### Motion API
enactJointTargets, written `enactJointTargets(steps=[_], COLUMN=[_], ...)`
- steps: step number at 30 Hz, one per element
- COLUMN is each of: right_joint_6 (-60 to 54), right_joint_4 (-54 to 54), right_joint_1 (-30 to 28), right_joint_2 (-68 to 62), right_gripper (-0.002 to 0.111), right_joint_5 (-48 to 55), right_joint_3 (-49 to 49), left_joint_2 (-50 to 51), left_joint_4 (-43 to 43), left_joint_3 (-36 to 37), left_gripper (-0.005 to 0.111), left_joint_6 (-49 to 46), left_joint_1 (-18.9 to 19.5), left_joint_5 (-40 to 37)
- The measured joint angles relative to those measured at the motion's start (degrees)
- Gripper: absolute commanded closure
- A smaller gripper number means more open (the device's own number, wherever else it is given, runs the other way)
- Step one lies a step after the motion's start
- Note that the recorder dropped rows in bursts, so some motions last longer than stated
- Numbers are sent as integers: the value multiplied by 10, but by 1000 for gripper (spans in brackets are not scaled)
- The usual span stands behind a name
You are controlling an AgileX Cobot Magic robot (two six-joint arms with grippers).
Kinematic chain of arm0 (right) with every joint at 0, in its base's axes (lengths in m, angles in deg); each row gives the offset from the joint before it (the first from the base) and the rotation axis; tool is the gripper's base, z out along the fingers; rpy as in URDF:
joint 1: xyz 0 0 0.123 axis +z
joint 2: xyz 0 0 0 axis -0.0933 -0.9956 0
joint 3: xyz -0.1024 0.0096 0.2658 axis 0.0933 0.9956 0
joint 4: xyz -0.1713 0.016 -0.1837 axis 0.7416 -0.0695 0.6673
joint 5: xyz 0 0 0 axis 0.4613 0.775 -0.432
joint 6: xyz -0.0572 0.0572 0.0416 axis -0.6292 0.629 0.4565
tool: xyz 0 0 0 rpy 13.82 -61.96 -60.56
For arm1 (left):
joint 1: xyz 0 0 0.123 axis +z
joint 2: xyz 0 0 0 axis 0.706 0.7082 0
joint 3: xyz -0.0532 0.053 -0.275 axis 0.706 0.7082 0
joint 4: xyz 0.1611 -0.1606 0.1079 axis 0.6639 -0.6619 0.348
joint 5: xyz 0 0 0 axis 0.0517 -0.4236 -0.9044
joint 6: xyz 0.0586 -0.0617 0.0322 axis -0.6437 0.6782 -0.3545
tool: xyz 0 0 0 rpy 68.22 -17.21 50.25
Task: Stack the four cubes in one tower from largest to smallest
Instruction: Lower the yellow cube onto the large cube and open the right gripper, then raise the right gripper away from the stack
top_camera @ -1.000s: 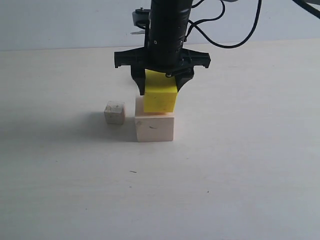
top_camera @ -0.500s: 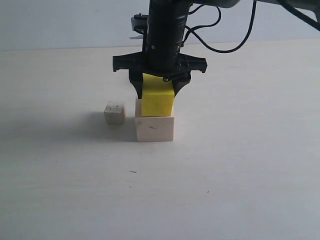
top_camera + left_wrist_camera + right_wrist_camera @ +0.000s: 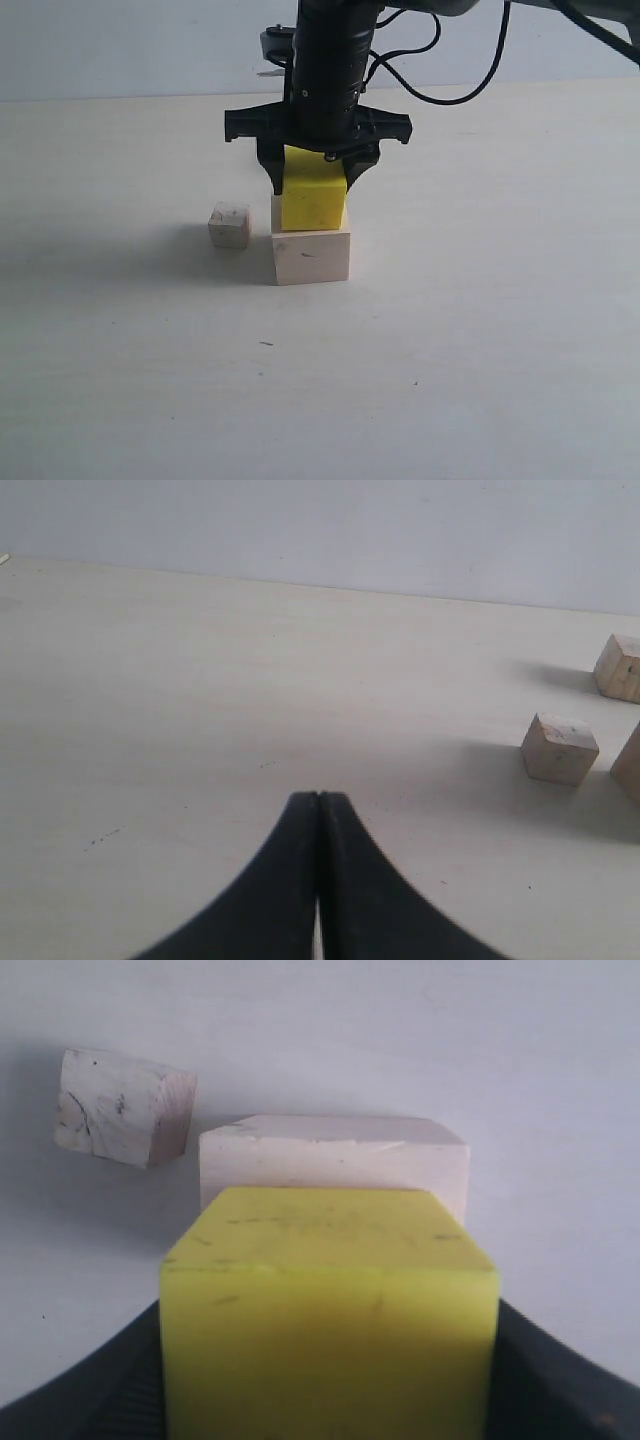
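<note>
My right gripper [image 3: 315,183] is shut on the bright yellow cube [image 3: 313,200], one finger on each side. It holds the cube level, at or just above the top of the large pale wooden cube [image 3: 311,257]; contact cannot be told. In the right wrist view the yellow cube [image 3: 330,1310] fills the jaws, with the large cube [image 3: 335,1160] beyond it. One small speckled wooden cube [image 3: 229,225] sits on the table just left of the large cube. The left wrist view shows that small cube [image 3: 559,748] and a second one [image 3: 620,667] farther off. My left gripper [image 3: 318,798] is shut and empty, well away from them.
The pale tabletop [image 3: 450,350] stretches bare around the cubes, with a light wall behind it. Black cables [image 3: 440,90] hang behind the right arm.
The right gripper has come down and shifted slightly left with the yellow cube. The cube was already level and still sits level over the large cube. The left gripper has not moved.
</note>
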Motion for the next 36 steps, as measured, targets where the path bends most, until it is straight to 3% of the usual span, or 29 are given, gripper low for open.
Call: enactJointTargets(steps=[7,11,27,33,36], right_joint_6=[-3,-4,-15,-15,-15], right_joint_4=[0,0,-10,39,77], right_joint_1=[0,0,0,0,0], right_joint_2=[0,0,38,93,121], right_gripper=[51,37,35,35,41], right_joint_5=[0,0,-4,5,9], right_joint_3=[0,0,0,0,0], left_joint_2=[0,0,0,0,0], left_joint_4=[0,0,0,0,0], left_joint_3=[0,0,0,0,0], left_gripper=[107,107,107,107,107], left_joint_6=[0,0,0,0,0], left_joint_1=[0,0,0,0,0], left_joint_5=[0,0,0,0,0])
